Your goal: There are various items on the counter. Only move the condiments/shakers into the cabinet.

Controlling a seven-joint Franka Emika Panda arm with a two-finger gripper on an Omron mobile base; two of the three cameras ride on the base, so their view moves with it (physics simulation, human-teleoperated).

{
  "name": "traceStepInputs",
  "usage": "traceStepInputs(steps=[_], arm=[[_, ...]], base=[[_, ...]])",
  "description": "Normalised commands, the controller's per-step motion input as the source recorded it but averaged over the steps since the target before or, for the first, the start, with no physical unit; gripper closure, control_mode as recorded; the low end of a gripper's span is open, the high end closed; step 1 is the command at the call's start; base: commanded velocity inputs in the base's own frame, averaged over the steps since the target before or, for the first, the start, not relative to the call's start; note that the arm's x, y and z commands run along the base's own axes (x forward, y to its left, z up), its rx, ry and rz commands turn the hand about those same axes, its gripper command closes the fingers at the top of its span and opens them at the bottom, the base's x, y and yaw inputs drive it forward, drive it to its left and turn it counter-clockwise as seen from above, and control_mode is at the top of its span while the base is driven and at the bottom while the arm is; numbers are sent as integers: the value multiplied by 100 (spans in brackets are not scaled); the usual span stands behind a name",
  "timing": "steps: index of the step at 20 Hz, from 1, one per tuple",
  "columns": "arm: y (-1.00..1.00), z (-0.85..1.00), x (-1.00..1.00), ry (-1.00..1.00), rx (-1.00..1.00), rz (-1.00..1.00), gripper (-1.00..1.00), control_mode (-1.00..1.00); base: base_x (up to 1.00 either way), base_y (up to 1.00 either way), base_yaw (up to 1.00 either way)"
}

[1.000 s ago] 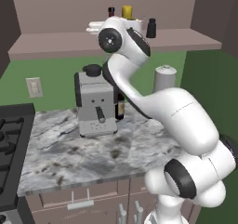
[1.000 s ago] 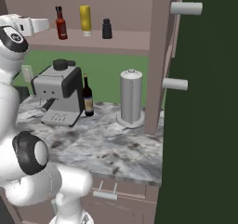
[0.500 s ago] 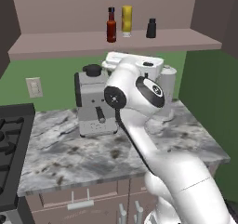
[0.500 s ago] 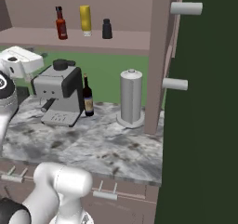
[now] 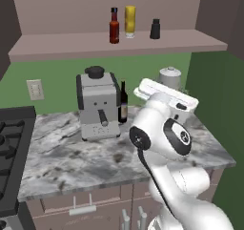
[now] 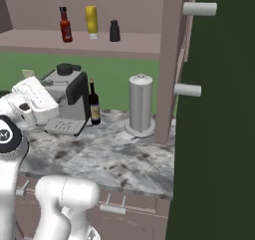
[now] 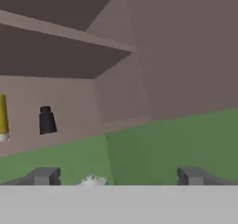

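The gripper [image 7: 116, 176] is spread wide and nothing is held in it. It is seen low down, near the counter [image 5: 62, 162], and it is tilted up toward the cabinet [image 5: 119, 43]. On the counter, the coffee machine [image 5: 97, 105], the wine bottle [image 5: 123, 102] and the grey canister [image 6: 141, 104] are left where they belong. Farther up, on the cabinet shelf, the red sauce bottle [image 5: 114, 26], the yellow bottle [image 5: 129, 21] and the black shaker [image 5: 155, 28] are stood in a row, close together but apart. The job looks done. A bump could still happen: the arm is bent well in front of the wine bottle and the canister, but one could be knocked over if the arm is swung fast. One second ago the gripper was held up high by the shelf; now it has been brought down, and the three small things have been left unmoved.
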Motion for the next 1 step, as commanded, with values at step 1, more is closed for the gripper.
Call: traceStepInputs(steps=[1], arm=[[-100, -44, -100, -16, 17, -9, -100, -100]], base=[[0, 0, 0]])
